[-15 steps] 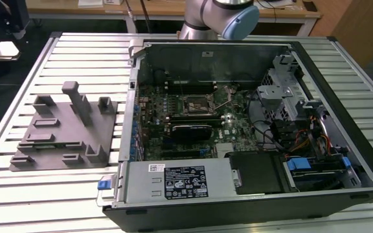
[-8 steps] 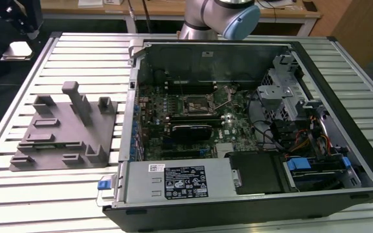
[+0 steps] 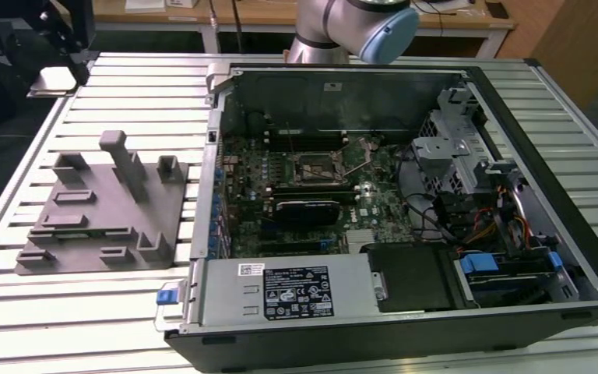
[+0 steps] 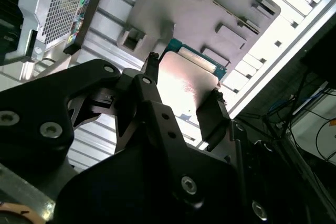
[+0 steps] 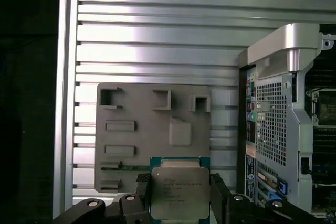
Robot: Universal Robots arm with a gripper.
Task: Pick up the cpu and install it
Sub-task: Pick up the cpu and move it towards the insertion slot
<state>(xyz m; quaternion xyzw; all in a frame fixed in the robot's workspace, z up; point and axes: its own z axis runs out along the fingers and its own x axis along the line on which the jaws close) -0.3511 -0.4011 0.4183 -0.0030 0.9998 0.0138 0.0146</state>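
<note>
Our tool [image 5: 181,205] pinches the cpu [image 5: 180,187] by two opposite edges, one of its fingers [image 5: 218,195] on each side, with the pale metal top facing the first wrist view. We see the chip held in the air, clear of the grey fixture [image 5: 136,129] that lies on the slatted table [image 5: 157,40] below it. The open computer case [image 5: 273,103] stands just beside that fixture. In the exterior view the fixture sits on the exterior view's left of the case. The motherboard [image 3: 310,179] lies flat inside the case, and the arm [image 3: 351,27] rises at the far side of the table.

We judge the cpu to be light, thin and stiff, so it needs little force to carry. Its metal lid looks smooth and probably slippery, which makes the green board's edges the better place to hold, as the tool does now. The underside, which we cannot see, is likely delicate, so nothing should touch it. A narrow edge grip can let a flat chip tilt or slide, so we think the hold should be level and centred.
</note>
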